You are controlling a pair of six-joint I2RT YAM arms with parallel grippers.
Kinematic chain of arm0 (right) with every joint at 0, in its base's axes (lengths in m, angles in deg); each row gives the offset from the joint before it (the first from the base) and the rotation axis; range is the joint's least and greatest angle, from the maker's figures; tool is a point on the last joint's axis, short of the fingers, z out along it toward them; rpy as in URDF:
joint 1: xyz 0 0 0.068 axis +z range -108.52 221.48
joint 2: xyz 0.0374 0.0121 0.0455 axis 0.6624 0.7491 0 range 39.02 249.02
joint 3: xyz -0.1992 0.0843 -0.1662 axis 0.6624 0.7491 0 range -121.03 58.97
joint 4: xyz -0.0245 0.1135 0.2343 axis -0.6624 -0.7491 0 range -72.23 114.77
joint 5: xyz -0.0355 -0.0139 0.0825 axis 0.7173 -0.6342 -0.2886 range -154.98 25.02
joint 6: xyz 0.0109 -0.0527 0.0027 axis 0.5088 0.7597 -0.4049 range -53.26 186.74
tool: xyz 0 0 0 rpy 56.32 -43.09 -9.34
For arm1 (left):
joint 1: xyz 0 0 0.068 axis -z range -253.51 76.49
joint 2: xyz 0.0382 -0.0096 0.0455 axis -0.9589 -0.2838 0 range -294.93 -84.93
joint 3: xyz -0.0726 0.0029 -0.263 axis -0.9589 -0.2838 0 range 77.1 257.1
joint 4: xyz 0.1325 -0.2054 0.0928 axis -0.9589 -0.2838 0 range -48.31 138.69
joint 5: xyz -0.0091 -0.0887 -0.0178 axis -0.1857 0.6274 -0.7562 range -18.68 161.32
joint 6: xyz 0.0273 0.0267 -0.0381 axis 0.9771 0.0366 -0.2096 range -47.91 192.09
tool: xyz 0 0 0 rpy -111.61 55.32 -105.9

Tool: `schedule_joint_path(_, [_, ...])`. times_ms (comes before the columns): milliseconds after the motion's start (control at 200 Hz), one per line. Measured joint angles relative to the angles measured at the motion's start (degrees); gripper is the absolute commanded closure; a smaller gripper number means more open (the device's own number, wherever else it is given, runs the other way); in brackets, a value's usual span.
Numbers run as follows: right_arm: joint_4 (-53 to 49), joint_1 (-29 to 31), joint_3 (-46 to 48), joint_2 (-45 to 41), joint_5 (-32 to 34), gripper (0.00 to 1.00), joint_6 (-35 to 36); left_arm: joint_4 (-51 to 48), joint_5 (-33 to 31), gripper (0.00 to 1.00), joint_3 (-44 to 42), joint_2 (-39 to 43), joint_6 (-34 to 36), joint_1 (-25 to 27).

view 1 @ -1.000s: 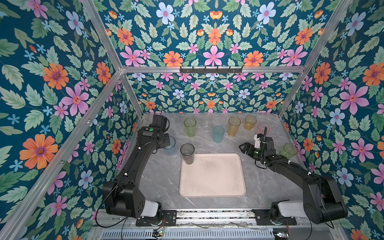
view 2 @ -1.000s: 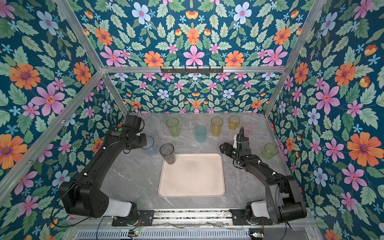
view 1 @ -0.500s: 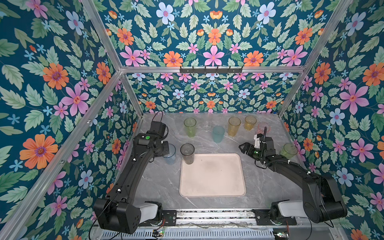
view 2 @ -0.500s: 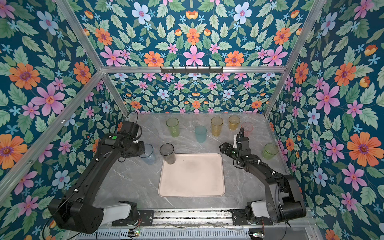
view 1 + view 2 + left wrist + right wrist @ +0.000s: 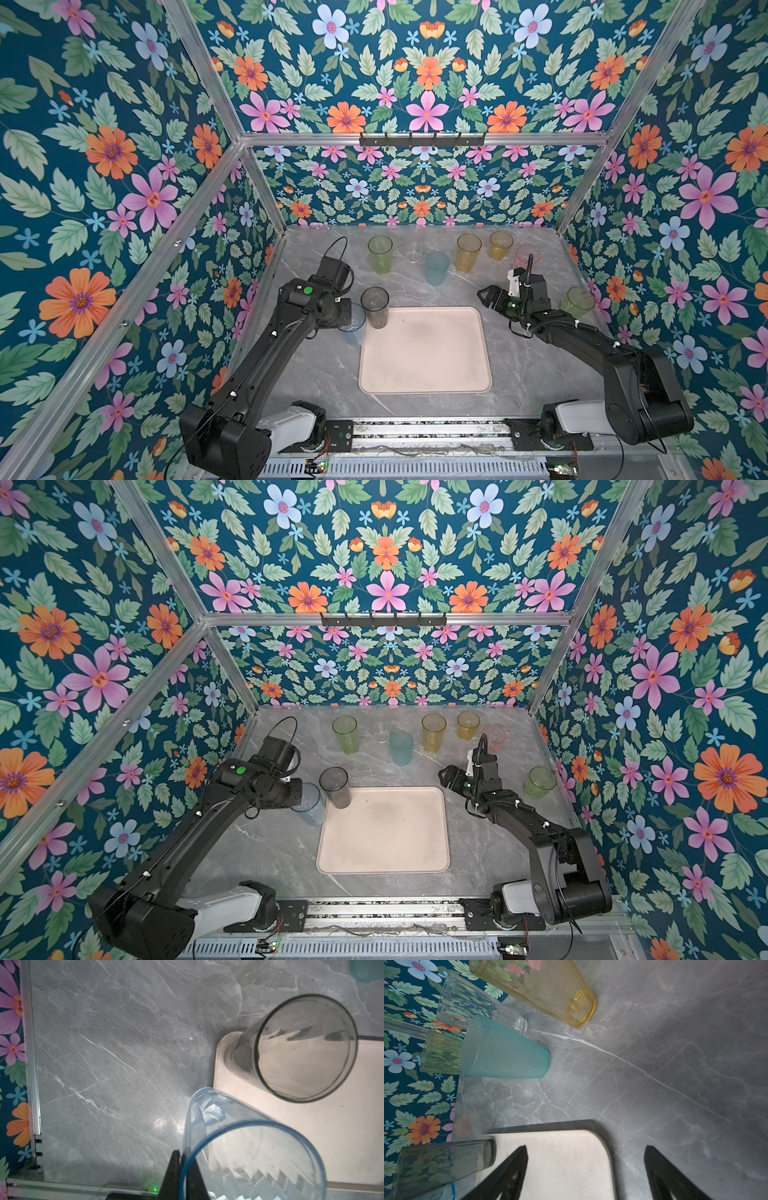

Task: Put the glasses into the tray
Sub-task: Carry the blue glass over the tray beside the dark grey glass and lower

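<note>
Pale blue tumbler (image 5: pixel 353 328): rim pinched by left gripper (image 5: pixel 179 1167), upright just left of tray (image 5: pixel 424 374), seemingly for setting inside. Smoky grey tumbler (image 5: pixel 375 307): on tray, far-left corner. Right gripper (image 5: pixel 586 1148): jaws apart, empty, near tray, far-right corner

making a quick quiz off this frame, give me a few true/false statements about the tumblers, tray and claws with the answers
1. The left claw is shut on the rim of the pale blue tumbler. True.
2. The smoky grey tumbler stands on the table, clear of the tray. False: its base sits inside the tray's far left corner.
3. The right claw grips the teal tumbler. False: it is open and empty, and the teal tumbler stands on the table behind the tray.
4. The tall amber tumbler stands upright behind the tray. True.
</note>
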Motion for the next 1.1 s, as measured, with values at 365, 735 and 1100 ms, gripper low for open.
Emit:
schedule_joint_path(365, [0.0, 0.0, 0.0, -0.2, -0.5, 0.11, -0.2, 2.1, 1.3, 1.00, -6.2, 3.7, -7.5, 8.5])
schedule_joint_path(735, [0.0, 0.0, 0.0, -0.8, -0.7, 0.11, -0.2, 4.7, 0.4, 1.00, -8.6, 3.8, -11.4, 12.3])
schedule_joint_path(1100, [0.0, 0.0, 0.0, -0.7, -0.7, 0.11, -0.2, 5.2, -1.0, 1.00, -7.8, 1.0, -12.3, 13.1])
